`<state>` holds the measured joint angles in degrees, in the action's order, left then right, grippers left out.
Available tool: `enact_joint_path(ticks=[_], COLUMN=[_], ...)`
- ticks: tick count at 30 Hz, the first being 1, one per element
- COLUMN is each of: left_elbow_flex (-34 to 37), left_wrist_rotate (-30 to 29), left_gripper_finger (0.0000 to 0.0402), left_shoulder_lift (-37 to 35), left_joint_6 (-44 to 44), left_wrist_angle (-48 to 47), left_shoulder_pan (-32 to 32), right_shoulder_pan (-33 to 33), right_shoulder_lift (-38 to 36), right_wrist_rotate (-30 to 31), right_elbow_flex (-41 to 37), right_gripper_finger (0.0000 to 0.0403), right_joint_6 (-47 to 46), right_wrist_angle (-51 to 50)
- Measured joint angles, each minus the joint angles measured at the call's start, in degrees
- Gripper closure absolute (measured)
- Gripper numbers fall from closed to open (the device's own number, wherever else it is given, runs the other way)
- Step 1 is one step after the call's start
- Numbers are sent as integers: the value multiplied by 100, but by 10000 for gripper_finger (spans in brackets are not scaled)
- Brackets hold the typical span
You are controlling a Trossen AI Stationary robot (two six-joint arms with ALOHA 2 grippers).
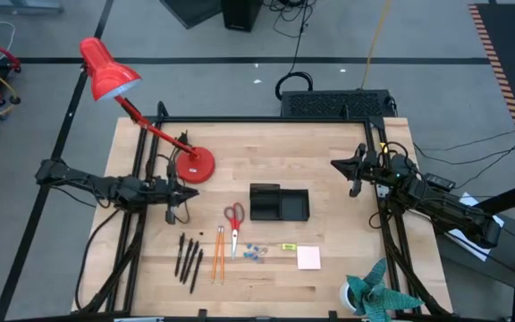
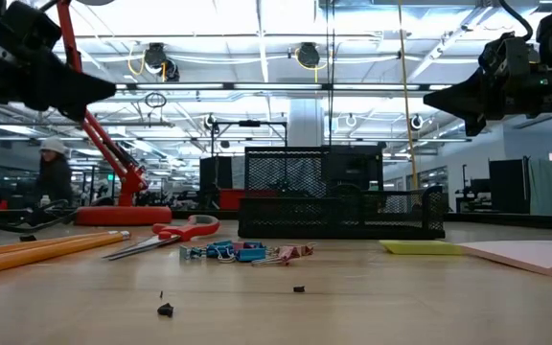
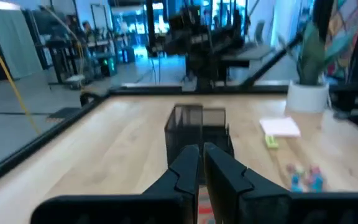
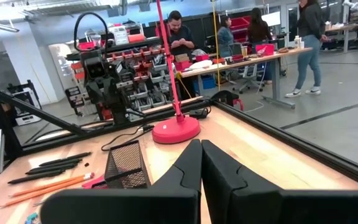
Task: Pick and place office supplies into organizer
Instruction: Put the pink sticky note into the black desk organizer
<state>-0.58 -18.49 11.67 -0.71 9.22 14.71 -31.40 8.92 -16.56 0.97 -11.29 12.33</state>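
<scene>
**Supplies laid out below the organizer, both arms waiting**

Scissors [image 1: 233, 217], pens [image 1: 187, 255] and pencils [image 1: 218, 258] lie lower centre, below the organizer [image 1: 279, 203]: light, stiff, probably slippery; grasp mid-shaft. Left gripper [image 1: 174, 194] and right gripper [image 1: 351, 166] hover with fingers closed, empty.

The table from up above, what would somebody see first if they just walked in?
Probably the bright red desk lamp, leaning over the table's far left corner. Next, the small black mesh organizer tray in the middle, with red-handled scissors, dark pens, orange pencils and a pale pink square note pad lined up on its near side. The left gripper and right gripper wait, shut, on either side.
</scene>
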Motion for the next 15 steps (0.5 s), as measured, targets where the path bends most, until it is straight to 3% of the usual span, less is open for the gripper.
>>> enact_joint_path(ticks=[5,15], left_elbow_flex=[0,0], left_wrist_rotate=[635,869], left_gripper_finger=[369,369], left_shoulder_lift=[76,77], left_joint_6=[-166,-862], left_wrist_angle=[153,1229], left_shoulder_pan=[6,6], right_shoulder_pan=[0,178], right_shoulder_lift=[1,25], right_wrist_rotate=[-12,-78], right_elbow_flex=[0,258], right_gripper_finger=[403,352], right_joint_6=[59,154], right_wrist_angle=[98,458])
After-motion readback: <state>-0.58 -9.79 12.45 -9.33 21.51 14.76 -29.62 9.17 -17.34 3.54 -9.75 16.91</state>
